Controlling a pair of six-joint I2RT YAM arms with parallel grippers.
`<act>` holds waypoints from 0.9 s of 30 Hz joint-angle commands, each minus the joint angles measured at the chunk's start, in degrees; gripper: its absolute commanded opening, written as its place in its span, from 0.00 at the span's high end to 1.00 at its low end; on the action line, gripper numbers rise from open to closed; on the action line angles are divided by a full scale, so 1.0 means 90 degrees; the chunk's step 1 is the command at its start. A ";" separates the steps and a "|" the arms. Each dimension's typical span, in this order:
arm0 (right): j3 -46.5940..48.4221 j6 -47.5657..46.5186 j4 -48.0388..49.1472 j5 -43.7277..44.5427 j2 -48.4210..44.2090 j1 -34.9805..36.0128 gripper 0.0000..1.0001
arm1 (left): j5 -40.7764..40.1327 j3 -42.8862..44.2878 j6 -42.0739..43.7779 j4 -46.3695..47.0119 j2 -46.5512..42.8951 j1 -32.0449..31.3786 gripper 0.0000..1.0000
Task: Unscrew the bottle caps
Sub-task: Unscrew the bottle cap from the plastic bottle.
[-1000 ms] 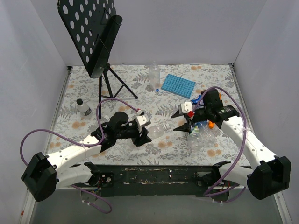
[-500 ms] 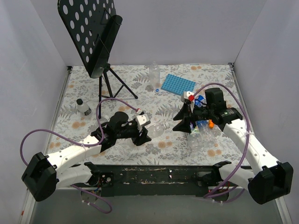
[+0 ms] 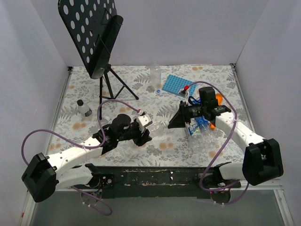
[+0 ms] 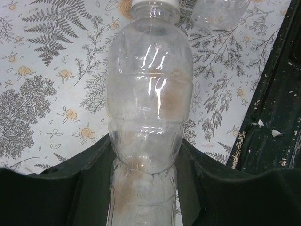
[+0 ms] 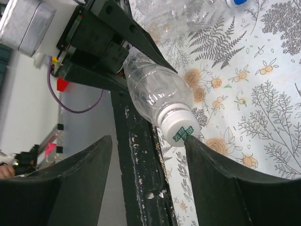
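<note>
My left gripper [image 3: 142, 133] is shut on the body of a clear, unlabelled bottle [image 3: 159, 130], held off the table with its neck pointing right. In the left wrist view the bottle [image 4: 150, 94] fills the space between the dark fingers [image 4: 61, 188], its white cap [image 4: 155, 4] at the top edge. My right gripper [image 3: 173, 125] faces the neck and stands open. In the right wrist view the white cap [image 5: 178, 127], marked in green, touches the tip of one finger [image 5: 221, 174]; the other finger stands well clear.
Several clear bottles [image 3: 203, 134] lie heaped under my right arm, beside an orange object [image 3: 212, 125]. A blue ridged tray [image 3: 178, 86], a loose blue cap [image 3: 158, 91] and an upright bottle [image 3: 155, 74] are at the back. A small bottle [image 3: 83, 108] and a music stand [image 3: 101, 52] are left.
My right arm has swung left and turned its gripper sideways up to the held bottle's cap, jaws a little wider. The left arm and bottle have stayed put.
</note>
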 commanded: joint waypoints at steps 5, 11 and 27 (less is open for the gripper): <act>0.0038 0.0901 0.0628 -0.0183 0.0445 0.0030 0.29 | -0.0254 0.0107 -0.0003 0.0486 -0.0148 -0.0104 0.98; -0.0040 0.0853 0.0677 0.0129 0.0396 0.0030 0.29 | -0.0293 0.0097 0.0036 0.0486 -0.0168 -0.0104 0.98; -0.0050 0.1233 0.0999 0.0219 0.0416 0.0021 0.30 | -0.0254 0.0077 0.0066 0.0476 -0.0207 -0.0104 0.98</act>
